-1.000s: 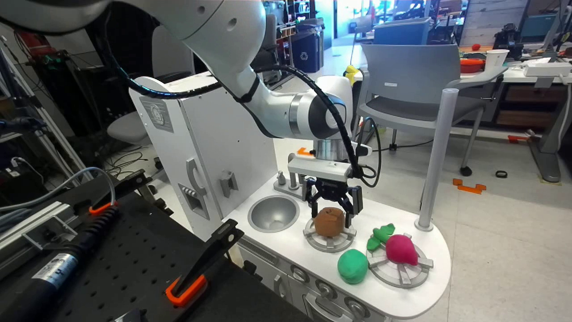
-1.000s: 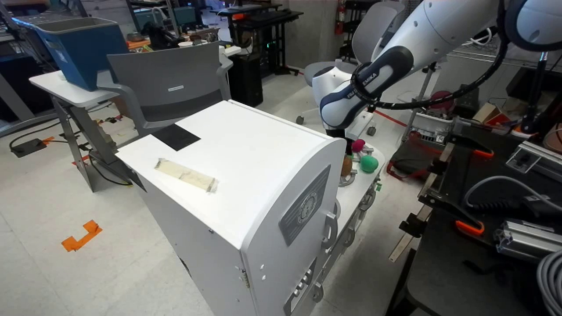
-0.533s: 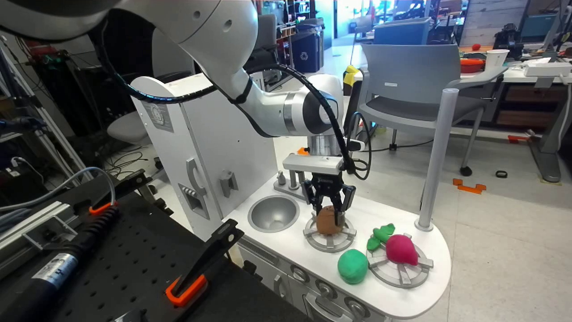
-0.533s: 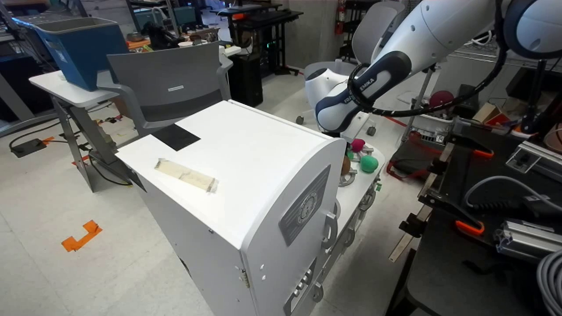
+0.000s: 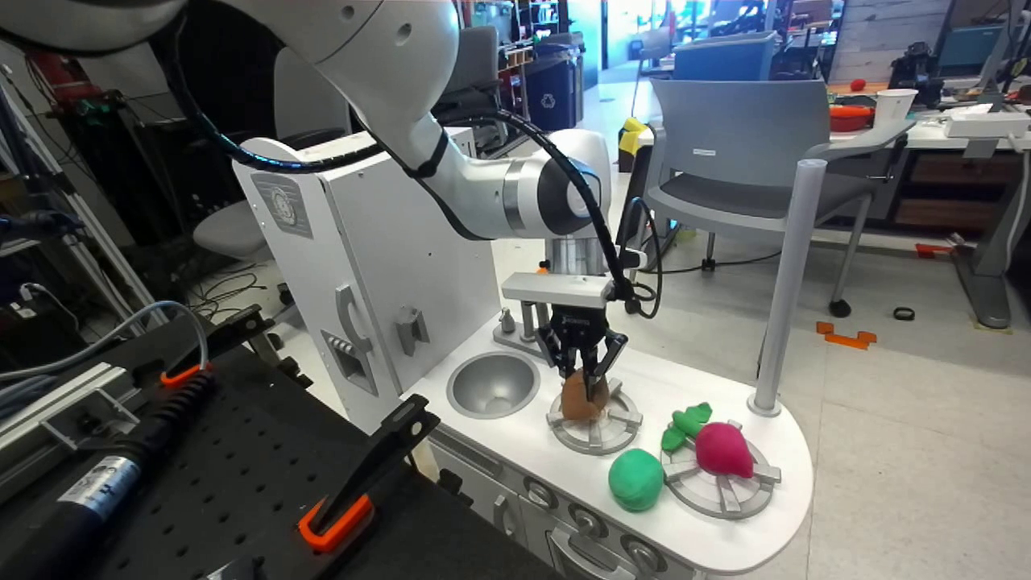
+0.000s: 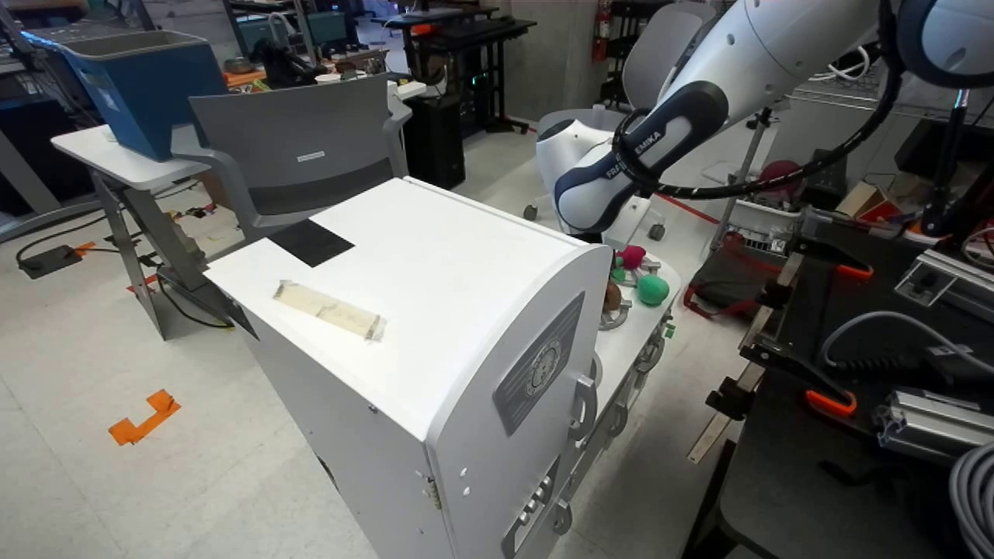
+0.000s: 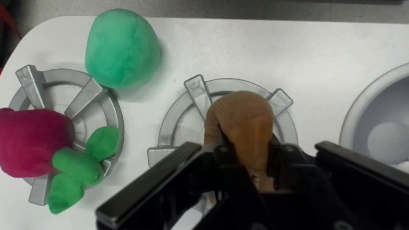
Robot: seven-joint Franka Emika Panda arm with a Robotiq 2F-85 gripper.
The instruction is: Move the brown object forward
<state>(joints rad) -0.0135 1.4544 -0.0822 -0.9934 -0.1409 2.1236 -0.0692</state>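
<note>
Room: a gray chair (image 5: 737, 125) is standing on the pale floor (image 5: 910, 419) beyond a white toy kitchen (image 5: 419, 254).
Surface: a round sink (image 5: 493, 387), a sink-side burner (image 7: 227, 85) and an end burner (image 7: 65, 75) are lining its white counter (image 7: 319, 51).
Above: the white robot arm (image 5: 479, 189) is reaching over the counter, its gripper (image 7: 246, 137) pointing downward.
Grip: the gripper is clamping the brown object (image 7: 243, 107), its fingers (image 7: 223, 150) pressing into opposite sides.
Brown: this object is showing over the sink-side burner; I cannot tell whether it is touching it.
Green: the green ball (image 7: 123, 48) is resting on the counter, just beside the end burner.
Pink: the red-pink toy (image 7: 32, 143) is lying on the end burner, its green leaves (image 7: 76, 164) spreading across the burner's edge.
</note>
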